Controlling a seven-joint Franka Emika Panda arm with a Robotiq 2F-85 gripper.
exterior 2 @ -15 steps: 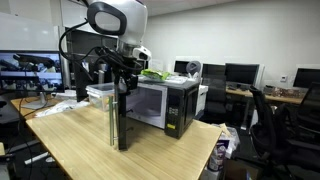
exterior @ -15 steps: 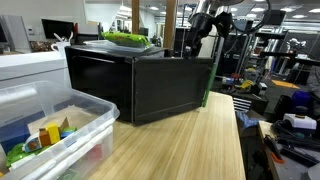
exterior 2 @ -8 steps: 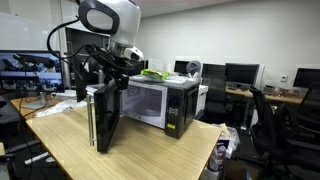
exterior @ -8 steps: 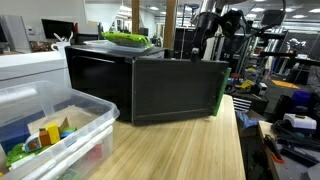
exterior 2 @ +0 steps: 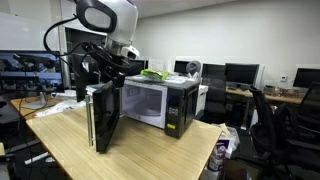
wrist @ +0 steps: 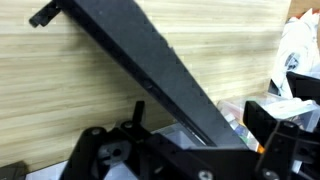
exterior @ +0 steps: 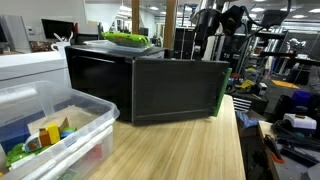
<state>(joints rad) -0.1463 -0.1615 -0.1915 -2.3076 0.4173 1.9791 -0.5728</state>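
Item: black microwave oven on light wood counter. Its black hinged door stands wide open. Pincer spread, gripping nothing, at door's top edge; contact unclear. Green packet atop oven; clear plastic bin nr.

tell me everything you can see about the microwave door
The microwave door is a flat, upright black panel that looks like dark plastic and glass. It stands wide open, hinged on one side of the microwave, which sits on the wooden table. In the wrist view its top edge crosses the picture as a dark slanted bar. A green strip seems to run along its free edge. The open gripper hangs close above that edge; whether they touch cannot be told.
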